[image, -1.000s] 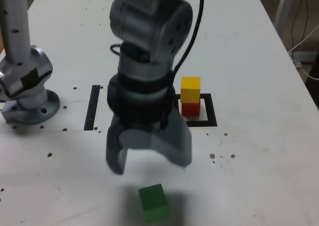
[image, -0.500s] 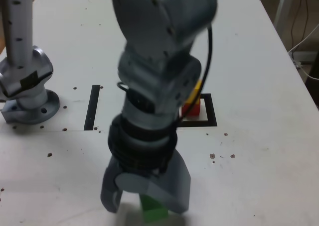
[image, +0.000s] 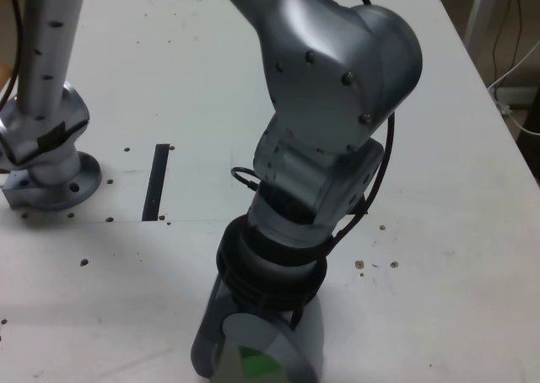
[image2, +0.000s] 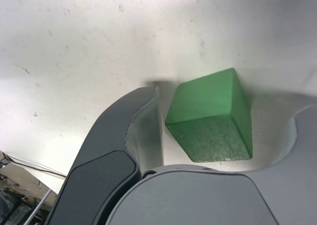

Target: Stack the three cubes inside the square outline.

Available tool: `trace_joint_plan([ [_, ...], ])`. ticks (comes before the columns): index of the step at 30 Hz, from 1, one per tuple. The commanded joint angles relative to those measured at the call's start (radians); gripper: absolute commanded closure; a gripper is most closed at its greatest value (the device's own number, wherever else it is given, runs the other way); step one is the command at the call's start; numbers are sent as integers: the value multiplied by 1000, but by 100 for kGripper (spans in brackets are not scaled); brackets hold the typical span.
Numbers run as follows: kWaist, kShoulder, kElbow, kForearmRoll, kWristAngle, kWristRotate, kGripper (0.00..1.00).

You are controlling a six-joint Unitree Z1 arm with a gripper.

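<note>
A white, speckled table (image: 472,189) filled the scene; the gripper (image: 253,368) straddled the green cube (image2: 210,118), jaws apart, nothing clamped; picking up the last block seemed in hand; next, a firm squeeze and lift.

One cube (image2: 210,118) shows — green, seen in the wrist view and again as a green patch low in the exterior view. No other colour of cube is countable in either picture.

One arm (image: 325,138) and one gripper (image: 257,362); the wrist view shows two fingers (image2: 131,131) on it — one on each side of the cube.

One black strip (image: 157,181) on one white table (image: 447,197).

One grey post (image: 38,88) on a round base at the exterior view's left.

One black cable (image: 380,176) loops along the arm.

Small dark specks dot the table; they are too many and too faint to count exactly.
</note>
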Motion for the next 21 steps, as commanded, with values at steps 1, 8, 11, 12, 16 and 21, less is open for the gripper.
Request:
trace_joint_plan([
  [1, 3, 2, 5, -1, 5, 4, 75],
  [8, 5, 1, 12, -4, 0, 9, 78],
  [11, 5, 0, 14, -5, -3, 10, 78],
  [12, 5, 0, 15, -5, -3, 10, 78],
  [16, 6, -3, 19, -5, -5, 11, 78],
  [21, 6, -4, 22, -5, -6, 13, 78],
])
